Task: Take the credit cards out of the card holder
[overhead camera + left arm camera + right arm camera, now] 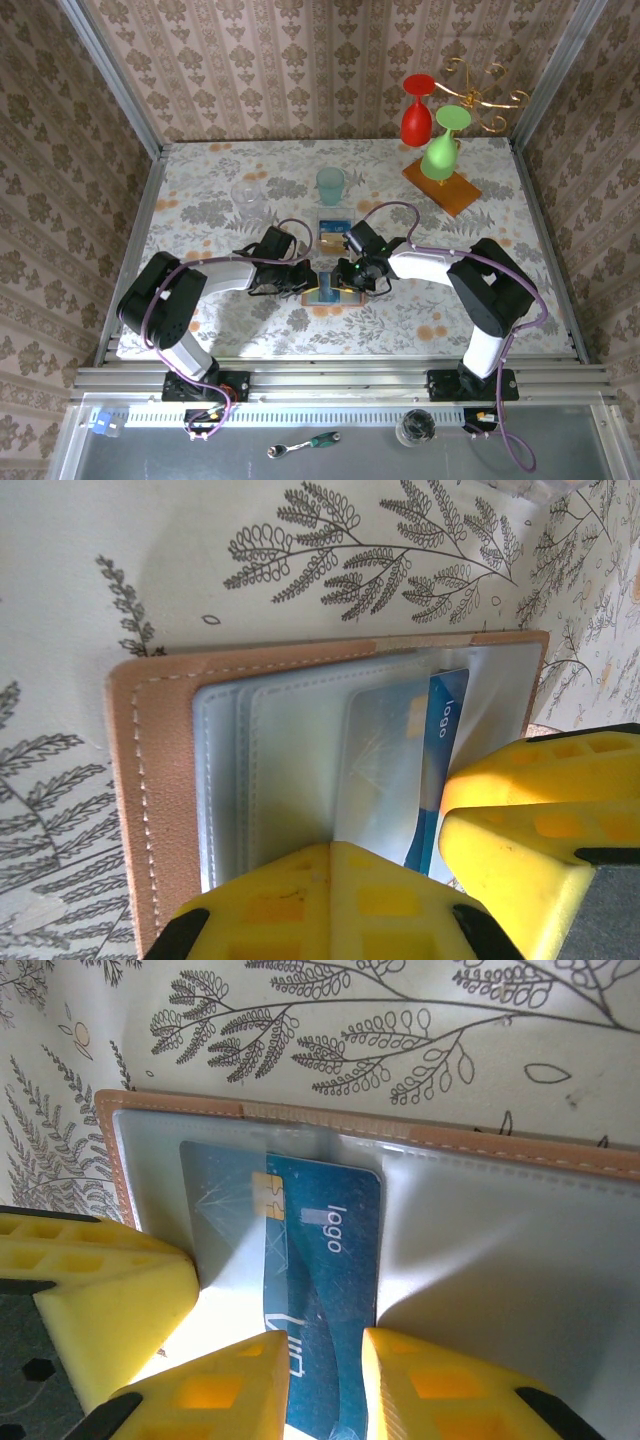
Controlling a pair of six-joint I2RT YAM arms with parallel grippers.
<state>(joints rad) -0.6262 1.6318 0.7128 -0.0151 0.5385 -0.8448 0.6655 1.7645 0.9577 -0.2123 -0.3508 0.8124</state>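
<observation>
While my left gripper [330, 905], fingers pressed together, bears down on the grey pocket of the wallet [150, 780], my right gripper [325, 1390] straddles the blue card [330, 1250]. One finger is set by each long side, not yet closed on it. The wallet lies open and flat on the table [400, 1020], between my two arms. Part of the card shows dimly through the frosted sleeve and the rest is bare.

I judge the card to be light, thin and slick, stiff along its length but ready to bow if I squeeze it edge to edge. Too hard a pinch and it may buckle and spring free. Too soft and it may slide through my pads. The best hold is low on the bare end, clear of the sleeve, with both pads square to the edges.

The sleeve looks clingy, so I expect drag. The wallet is soft and weighs next to nothing, so it would ride along with the card if my left fingers let up. I should pull straight along the pocket, not upward, or a corner may catch on the stitching.

What looks like the gold card [330, 238] lies beyond the wallet.
</observation>
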